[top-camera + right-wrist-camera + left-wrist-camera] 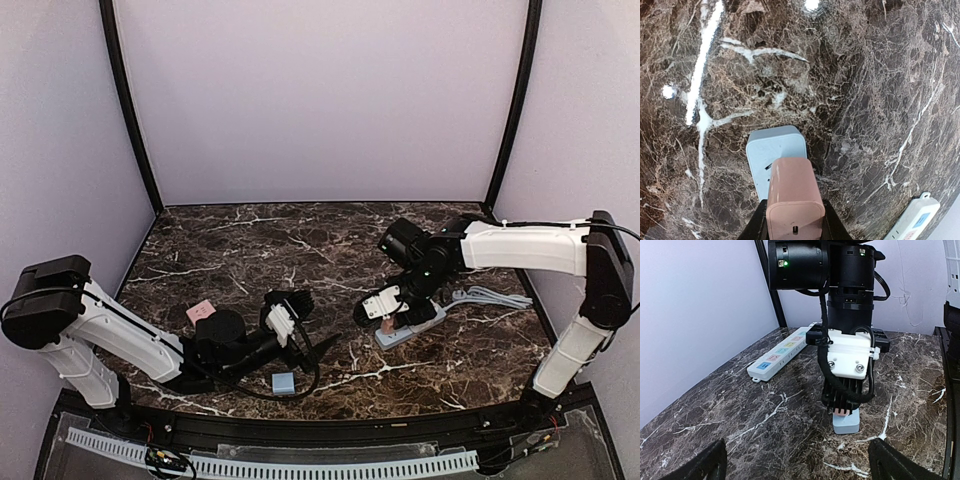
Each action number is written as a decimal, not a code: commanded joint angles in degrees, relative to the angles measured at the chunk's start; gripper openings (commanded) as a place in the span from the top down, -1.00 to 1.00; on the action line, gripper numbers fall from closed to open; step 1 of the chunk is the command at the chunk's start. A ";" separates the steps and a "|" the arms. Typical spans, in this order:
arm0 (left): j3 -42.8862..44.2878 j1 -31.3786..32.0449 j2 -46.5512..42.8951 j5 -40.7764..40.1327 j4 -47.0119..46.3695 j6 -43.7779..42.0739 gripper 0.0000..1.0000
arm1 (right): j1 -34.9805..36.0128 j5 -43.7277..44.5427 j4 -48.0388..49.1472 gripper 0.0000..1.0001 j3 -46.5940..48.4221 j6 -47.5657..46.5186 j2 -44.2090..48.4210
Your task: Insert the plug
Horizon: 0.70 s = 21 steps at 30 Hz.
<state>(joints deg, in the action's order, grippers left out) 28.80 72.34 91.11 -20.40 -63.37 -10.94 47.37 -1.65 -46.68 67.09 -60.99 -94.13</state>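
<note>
My right gripper (pixel 386 318) points down at the table's right side, shut on a pink plug (pixel 794 200). Its black fingers (pixel 756 227) grip the plug's sides. A light blue socket block (pixel 772 152) lies on the marble right under the plug, with part of its slots showing beside it. In the left wrist view the pink plug (pixel 841 413) meets the top of the socket block (pixel 846 423); its prongs are hidden. My left gripper (pixel 298 322) is held up at the centre left, open and empty, facing the right gripper (pixel 842 402).
A white power strip (pixel 782 347) with coloured outlets lies beyond the right gripper, and the socket block's grey cable (pixel 490 297) runs right. A second pink plug (pixel 201 312) and a small blue block (pixel 283 382) lie by the left arm. Purple walls close in the table.
</note>
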 commanded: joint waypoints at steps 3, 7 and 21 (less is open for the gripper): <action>-0.41 0.35 -0.33 0.52 -1.13 -0.44 -0.97 | 0.09 1.28 -0.24 1.00 -1.57 -0.34 -1.06; -0.41 0.35 -0.40 0.53 -1.14 -0.44 -0.98 | 0.15 0.90 -0.10 1.00 -1.28 -0.49 -2.02; -0.50 0.35 -0.67 0.42 -1.03 -0.49 -0.97 | 0.17 0.97 -0.92 1.00 0.94 -0.70 -5.65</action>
<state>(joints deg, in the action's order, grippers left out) 28.80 72.34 91.11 -20.38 -63.37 -10.94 47.37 -1.50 -47.22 68.20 -61.84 -96.64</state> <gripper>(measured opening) 0.987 0.248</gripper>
